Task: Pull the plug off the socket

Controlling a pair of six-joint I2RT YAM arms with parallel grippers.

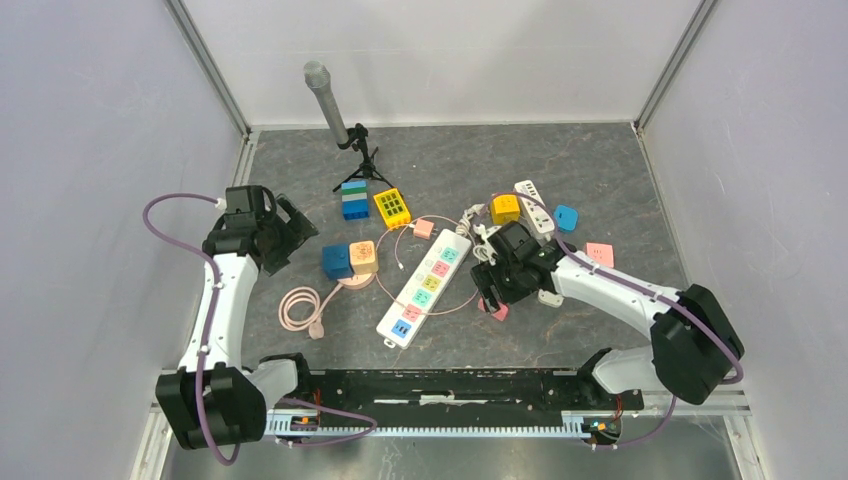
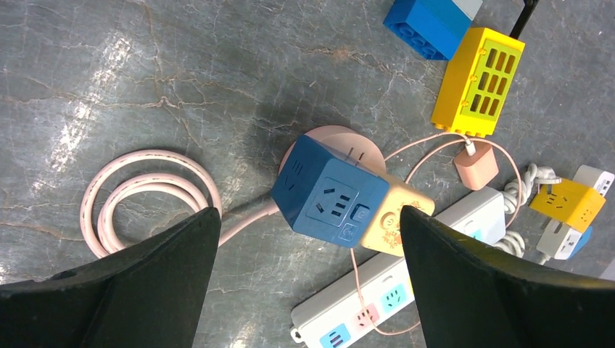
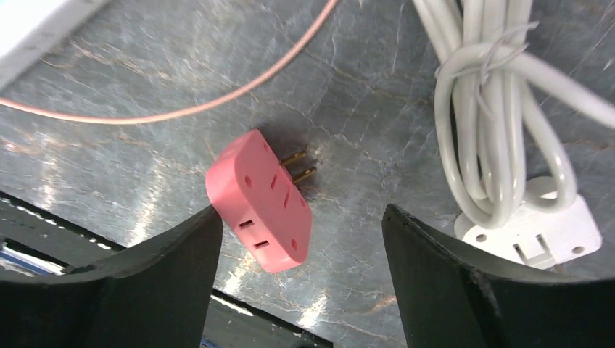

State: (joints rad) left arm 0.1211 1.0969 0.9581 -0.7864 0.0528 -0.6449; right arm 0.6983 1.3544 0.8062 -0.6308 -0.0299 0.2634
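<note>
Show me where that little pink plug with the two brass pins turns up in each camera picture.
Top external: pink plug right of centre, just right of the white power strip.
Left wrist: not in it.
Right wrist: centre, pins pointing up-right.
Shared landmark: the thin pink cable.

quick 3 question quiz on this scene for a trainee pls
1. True or false: the pink plug lies loose, in no socket, with its prongs bare.
2. What sits right below the left gripper? A) blue cube socket B) microphone C) white cord bundle
3. Fill in: the right gripper is ____, touching nothing.

Key: 1 true; 2 A; 3 open
</note>
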